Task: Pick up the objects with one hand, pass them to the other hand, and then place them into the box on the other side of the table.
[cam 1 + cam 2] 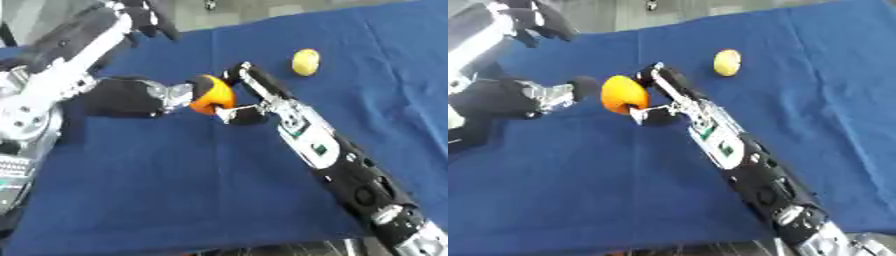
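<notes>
Holding orange fruit mid-table above blue cloth, my left hand and right hand both clasp it (handover point). Yellow fruit lies far right.

A dark blue cloth covers the worktop, lying askew so that its far edge climbs toward the upper right. Beyond that edge a strip of pale grey floor shows. A small yellow, roundish fruit lies directly on the cloth toward the far right, well apart from the near edge, with bare blue cloth around it. The cloth's near edge runs along the bottom, where it drops away into shadow.
</notes>
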